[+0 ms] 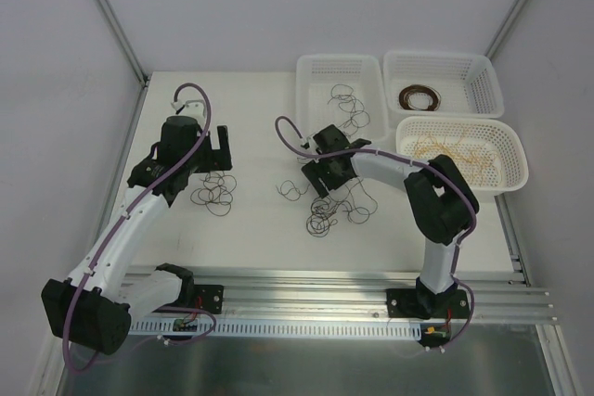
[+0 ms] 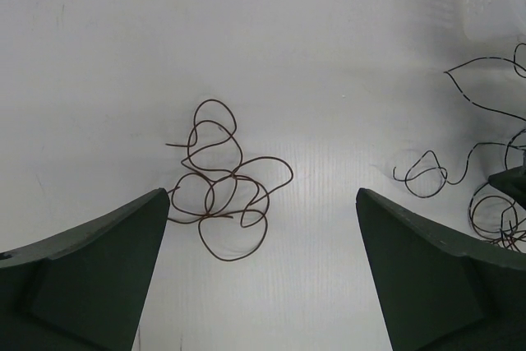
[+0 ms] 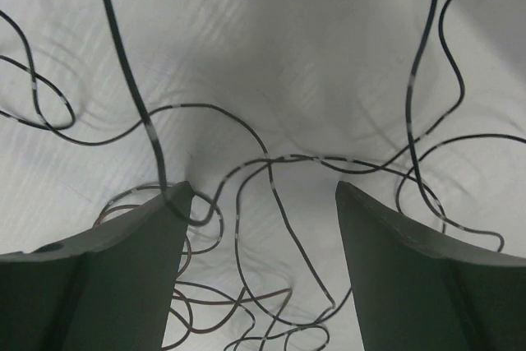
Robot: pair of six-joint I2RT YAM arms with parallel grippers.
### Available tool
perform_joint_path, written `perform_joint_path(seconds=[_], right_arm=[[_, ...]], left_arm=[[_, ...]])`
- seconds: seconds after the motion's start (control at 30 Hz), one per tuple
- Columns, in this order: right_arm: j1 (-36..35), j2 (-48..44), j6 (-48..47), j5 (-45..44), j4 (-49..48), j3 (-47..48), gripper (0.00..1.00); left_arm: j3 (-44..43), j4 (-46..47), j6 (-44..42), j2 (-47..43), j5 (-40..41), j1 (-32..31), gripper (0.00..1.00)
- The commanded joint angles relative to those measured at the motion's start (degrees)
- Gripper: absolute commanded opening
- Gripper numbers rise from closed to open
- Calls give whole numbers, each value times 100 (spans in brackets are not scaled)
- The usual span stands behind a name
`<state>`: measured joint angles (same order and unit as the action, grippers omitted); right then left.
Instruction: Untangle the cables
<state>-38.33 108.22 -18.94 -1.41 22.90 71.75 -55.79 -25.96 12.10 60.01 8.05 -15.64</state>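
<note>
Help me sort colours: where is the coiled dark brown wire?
Top view: the coiled dark brown wire lies in the far-right basket, behind the nearer basket of yellow-tan wires.

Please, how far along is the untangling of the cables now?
Done: yellow-tan wires, a brown coil and some black wires lie in separate baskets. In hand: nothing; the right gripper, jaws open, hangs over the black-and-brown tangle, the left gripper by the brown tangle. Left: both tangles on the table.
</note>
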Motion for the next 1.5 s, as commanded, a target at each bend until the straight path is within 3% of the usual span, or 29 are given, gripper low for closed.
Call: perform_joint_path(seconds=[0.0, 0.07, 0.17, 0.4, 0.67, 0.93, 1.2, 1.47], right_arm=[[1, 102, 162, 326, -417, 6, 74], [9, 172, 215, 334, -505, 6, 71], [9, 234, 250, 317, -584, -29, 59], [-26, -20, 207, 107, -602, -248, 2], [-140, -1268, -66, -237, 90, -240, 1], [-158, -2402, -250, -500, 1101, 453, 1], [-140, -2851, -610, -729, 1806, 2568, 1], [-87, -2307, -1103, -1098, 2009, 5056, 1]], left_arm=[[42, 108, -172, -33, 188, 52, 99], [42, 100, -190, -33, 266, 52, 99], [51, 100, -217, -59, 363, 43, 99], [59, 108, -225, -15, 337, 43, 99], [68, 99, -217, 29, 293, 43, 99], [68, 99, -217, 37, 249, 52, 99], [68, 99, -225, 28, 284, 52, 99], [77, 99, -234, 20, 337, 52, 99]])
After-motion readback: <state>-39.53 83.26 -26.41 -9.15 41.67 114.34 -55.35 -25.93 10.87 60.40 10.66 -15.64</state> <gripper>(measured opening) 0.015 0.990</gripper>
